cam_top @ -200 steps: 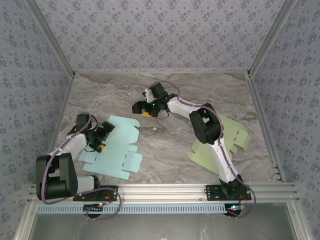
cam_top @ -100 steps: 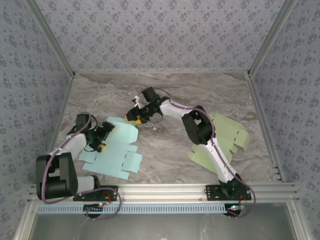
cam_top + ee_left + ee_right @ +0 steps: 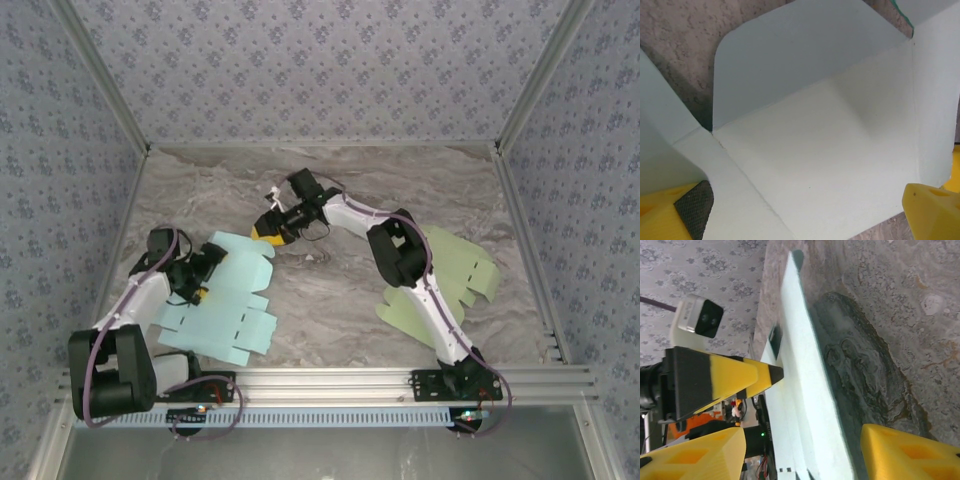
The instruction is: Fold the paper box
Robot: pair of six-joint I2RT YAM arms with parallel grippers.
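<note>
- Marbled counter (image 3: pixel 330 290) carried the flat blue box (image 3: pixel 225 305).
- Left hand (image 3: pixel 197 282), fingers (image 3: pixel 932 212) apart, straddled its edge, likely steadying it.
- Right hand (image 3: pixel 266 232), likewise apart, faced a raised flap just ahead, seemingly to fold it.

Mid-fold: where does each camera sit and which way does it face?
Top external: above, behind the bases, looking down at the marble table, both arms.
Left wrist: close above the pale blue paper box blank, own yellow fingers at corners.
Right wrist: low, along that blank's edge toward the left end effector, own fingers below.
Shared: the blue blank.
</note>
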